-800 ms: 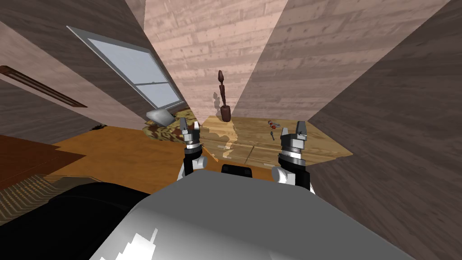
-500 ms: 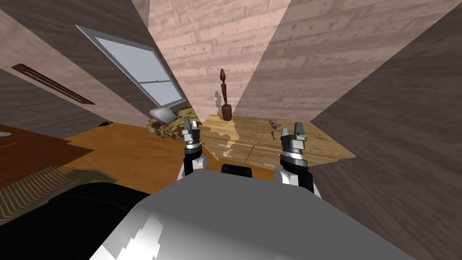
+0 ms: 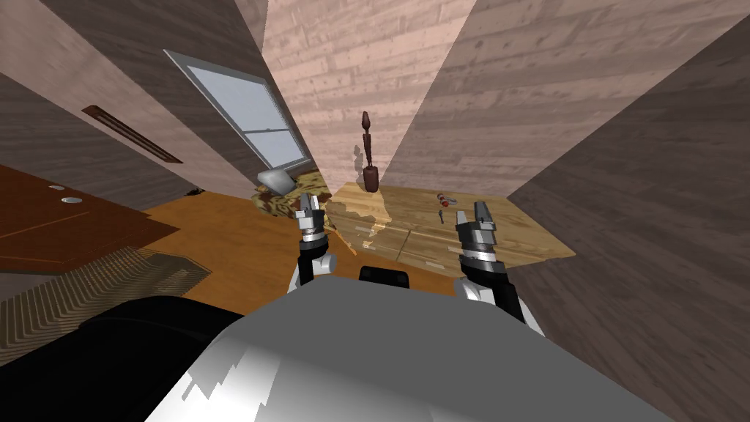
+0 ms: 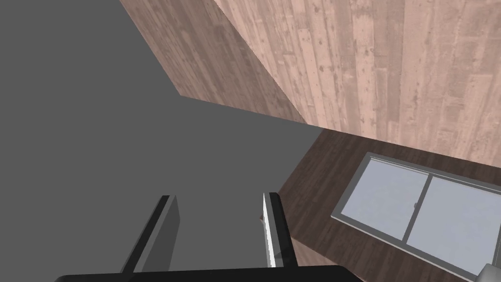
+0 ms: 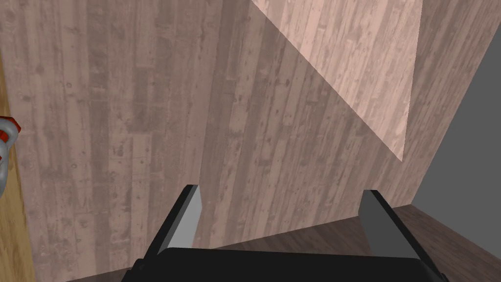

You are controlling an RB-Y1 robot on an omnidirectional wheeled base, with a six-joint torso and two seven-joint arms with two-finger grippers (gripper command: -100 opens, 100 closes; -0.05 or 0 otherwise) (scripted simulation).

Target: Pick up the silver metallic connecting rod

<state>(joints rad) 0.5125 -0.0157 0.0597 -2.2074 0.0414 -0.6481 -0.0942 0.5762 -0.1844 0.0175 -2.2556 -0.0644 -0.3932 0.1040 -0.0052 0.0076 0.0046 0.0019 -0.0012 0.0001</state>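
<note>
So the left gripper [image 3: 308, 202] and right gripper [image 3: 472, 212] both have fingers apart and empty, while the small grey rod [image 3: 441, 215] lies on the wooden dresser [image 3: 513, 228] close by a red-and-grey item [image 3: 444, 199], so a sloppy reach likely grabs or knocks the wrong one.

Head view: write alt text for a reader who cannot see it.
The open left claw and open right claw hover near a light wooden dresser. On its top sit a small grey rod-like piece, a red-and-grey part and a tall dark brown figure.
</note>
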